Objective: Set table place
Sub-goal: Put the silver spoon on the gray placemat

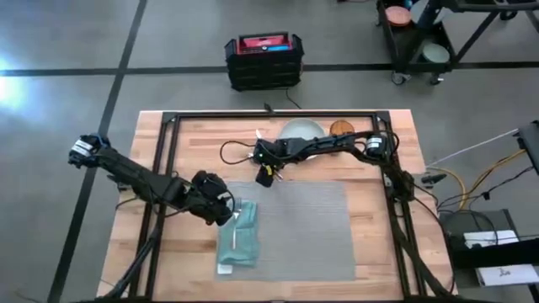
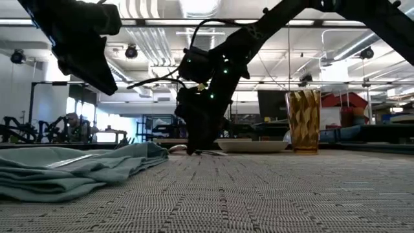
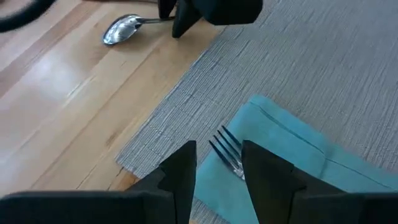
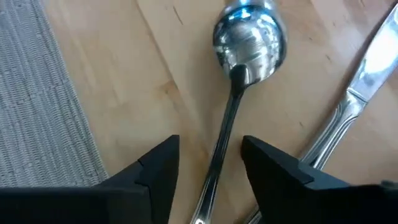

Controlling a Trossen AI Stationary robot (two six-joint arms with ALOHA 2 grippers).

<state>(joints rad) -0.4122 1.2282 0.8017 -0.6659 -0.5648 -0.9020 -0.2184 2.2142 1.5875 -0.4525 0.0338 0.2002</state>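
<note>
The grey woven placemat (image 1: pixel 303 227) lies in the middle of the wooden table (image 1: pixel 379 252). A teal napkin (image 1: pixel 238 244) lies on the mat's left part with a silver fork (image 3: pixel 229 154) on top. My left gripper (image 3: pixel 219 152) hovers open above the fork's tines, raised clear of them in the low view (image 2: pixel 84 52). A spoon (image 4: pixel 249 37) and a knife (image 4: pixel 348 106) lie on bare wood beyond the mat's far edge. My right gripper (image 4: pixel 210 146) is down at the table, open, one finger on each side of the spoon's handle (image 4: pixel 224 134).
A pale plate (image 1: pixel 301 132) and an amber glass (image 1: pixel 341 129) stand at the table's far edge, behind the right gripper. A black crate (image 1: pixel 264 59) sits on the floor beyond the table. The mat's middle and right part (image 1: pixel 328 244) are bare.
</note>
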